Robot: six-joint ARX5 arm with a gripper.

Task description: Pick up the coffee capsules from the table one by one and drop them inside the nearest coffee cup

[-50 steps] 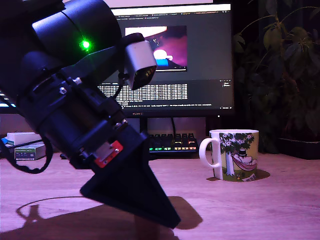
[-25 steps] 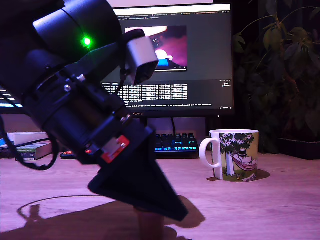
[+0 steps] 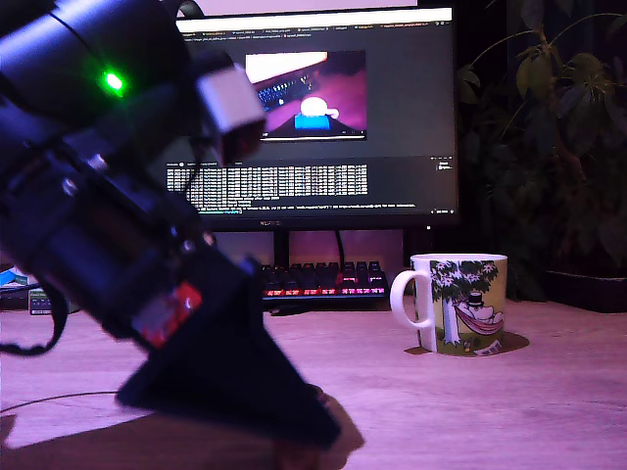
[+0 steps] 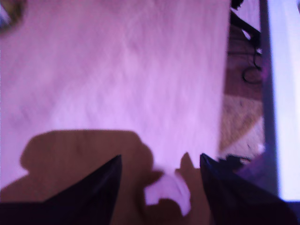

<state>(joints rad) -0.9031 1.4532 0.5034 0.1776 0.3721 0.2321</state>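
Note:
The coffee cup (image 3: 460,304), a white mug with a green tree print, stands on the table (image 3: 470,411) at the exterior view's right, handle toward the arm. My gripper (image 3: 318,431) is a black wedge pointing down at the tabletop, well to the left of the cup. In the wrist view the gripper (image 4: 159,161) is open, its dark fingers (image 4: 105,185) wide apart over shadowed wood (image 4: 117,70). The coffee capsule's pale lid shows between the fingers. In the exterior view the capsule sits under the gripper tip, partly hidden by the gripper.
A lit monitor (image 3: 343,117) and a backlit keyboard (image 3: 323,279) stand behind the table, with a leafy plant (image 3: 558,147) at the back right. The wrist view shows the table's edge, with floor and cables (image 4: 243,70) beyond it.
The arm has swung toward the exterior view's left and tilted lower, and the gripper tip now sits closer to the tabletop. The cup has not moved.

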